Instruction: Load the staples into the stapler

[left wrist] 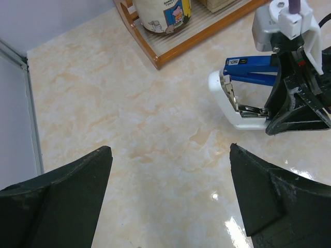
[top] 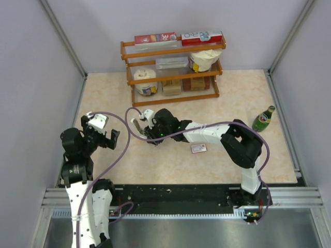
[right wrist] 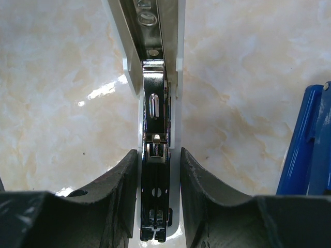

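A white stapler (right wrist: 177, 77) is held swung open just above the table, its metal magazine (right wrist: 154, 103) bare and pointing up. My right gripper (right wrist: 159, 152) is shut on it, one finger on each side of the magazine's rear end. The same stapler (left wrist: 227, 103) and right gripper (left wrist: 297, 103) show in the left wrist view; from above, the stapler (top: 138, 127) is mid-table. The small red-and-white staples box (top: 198, 148) lies flat to the right of it, beside the right forearm. No loose strip shows. My left gripper (left wrist: 169, 150) hangs open over bare table, left of the stapler.
A blue stapler (left wrist: 252, 70) lies close beside the white one, also at the right wrist view's right edge (right wrist: 305, 144). A wooden shelf (top: 173, 77) with jars and boxes stands at the back. A green bottle (top: 264, 119) stands at the right edge.
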